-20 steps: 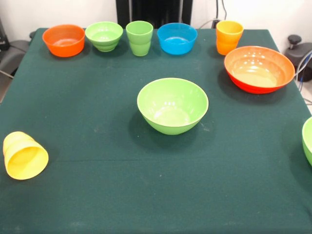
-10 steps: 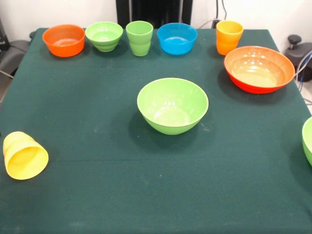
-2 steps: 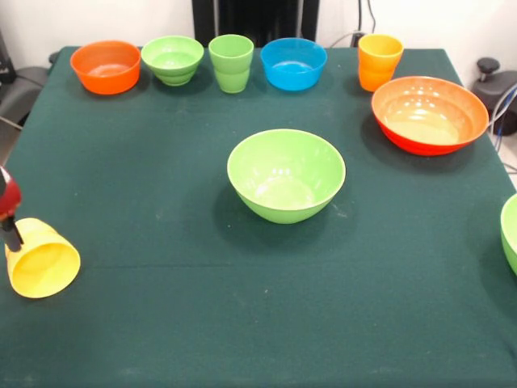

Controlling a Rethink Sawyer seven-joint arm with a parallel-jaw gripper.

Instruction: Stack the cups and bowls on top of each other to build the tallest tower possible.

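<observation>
A yellow cup (image 3: 40, 260) lies on its side at the table's near left, mouth toward the camera. A red and black gripper part (image 3: 10, 233) shows at the left edge, right against that cup's back. Along the far edge stand a small orange bowl (image 3: 106, 66), a small green bowl (image 3: 172, 59), a light green cup (image 3: 231, 62), a blue bowl (image 3: 293, 63) and an orange-yellow cup (image 3: 379, 61). A large green bowl (image 3: 286, 174) sits mid-table. A large orange-red bowl (image 3: 429, 113) is at the right. Nothing is stacked.
Another green bowl (image 3: 510, 232) is cut off by the right edge. The dark green tablecloth (image 3: 161, 323) covers the table. Black equipment stands off the table's far corners.
The red and black gripper part has come into view at the left edge beside the yellow cup. All cups and bowls are where they were.
</observation>
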